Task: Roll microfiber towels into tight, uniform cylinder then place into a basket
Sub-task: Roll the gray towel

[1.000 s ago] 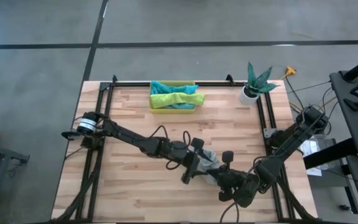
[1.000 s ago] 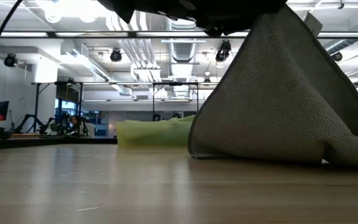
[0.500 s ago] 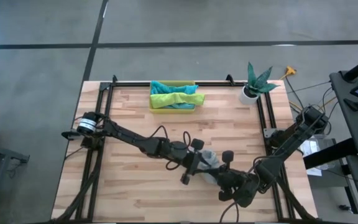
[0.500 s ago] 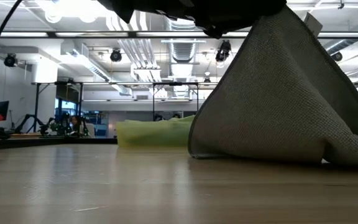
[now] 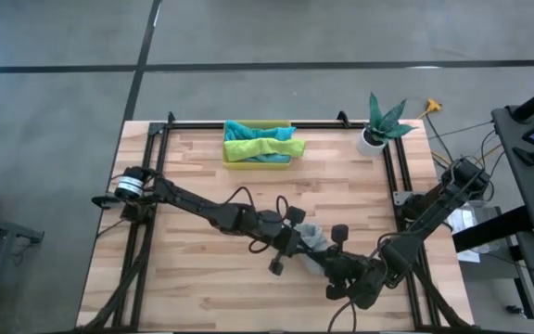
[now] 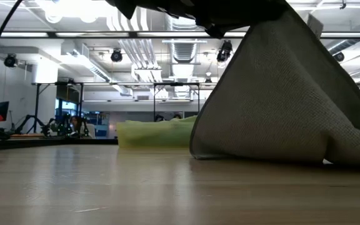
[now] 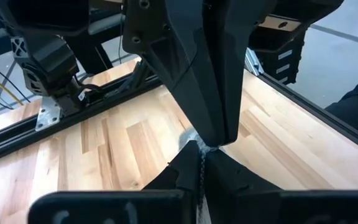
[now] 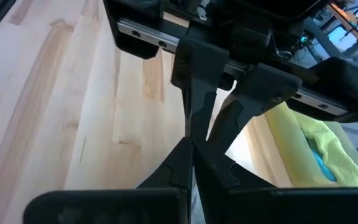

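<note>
At the table's five o'clock, the left gripper (image 5: 297,239) has just snapped closed on the grey towel (image 5: 313,236), where a moment ago its jaws stood wide; the right gripper (image 5: 334,250) stays clamped on the same cloth; both now hold it lifted, ready for rolling; the basket (image 5: 258,160) sits at twelve o'clock.

A wooden table (image 5: 184,158) carries the yellow basket (image 5: 258,160), a potted plant (image 5: 378,125) and a grey towel (image 5: 313,236).

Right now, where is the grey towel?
In the high view the grey towel sits at the table's front centre, pinched between the left gripper and the right gripper, well clear of the yellow basket at the back edge.
</note>
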Controlling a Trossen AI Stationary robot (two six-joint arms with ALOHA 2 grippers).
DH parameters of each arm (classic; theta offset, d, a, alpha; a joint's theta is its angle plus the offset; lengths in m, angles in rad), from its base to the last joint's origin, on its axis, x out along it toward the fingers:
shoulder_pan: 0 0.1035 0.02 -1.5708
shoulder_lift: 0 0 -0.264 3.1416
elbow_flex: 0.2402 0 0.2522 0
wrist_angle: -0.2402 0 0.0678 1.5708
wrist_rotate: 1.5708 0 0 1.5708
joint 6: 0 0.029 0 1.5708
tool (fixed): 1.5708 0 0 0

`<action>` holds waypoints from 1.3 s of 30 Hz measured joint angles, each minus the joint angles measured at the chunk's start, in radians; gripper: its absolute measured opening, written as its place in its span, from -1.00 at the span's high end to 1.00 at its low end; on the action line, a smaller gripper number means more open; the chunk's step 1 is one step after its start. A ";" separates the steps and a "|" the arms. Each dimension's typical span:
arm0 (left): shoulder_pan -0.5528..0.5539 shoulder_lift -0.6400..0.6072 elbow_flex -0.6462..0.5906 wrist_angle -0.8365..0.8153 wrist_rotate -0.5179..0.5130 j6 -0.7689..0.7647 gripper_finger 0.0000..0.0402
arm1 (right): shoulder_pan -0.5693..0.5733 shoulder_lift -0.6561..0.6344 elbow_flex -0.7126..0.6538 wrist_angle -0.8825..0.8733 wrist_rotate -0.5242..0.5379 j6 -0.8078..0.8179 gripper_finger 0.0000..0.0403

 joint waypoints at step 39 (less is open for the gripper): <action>-0.028 -0.153 -0.011 -0.307 -0.154 -0.053 1.00 | -0.002 0.000 -0.004 0.000 0.148 0.033 -0.08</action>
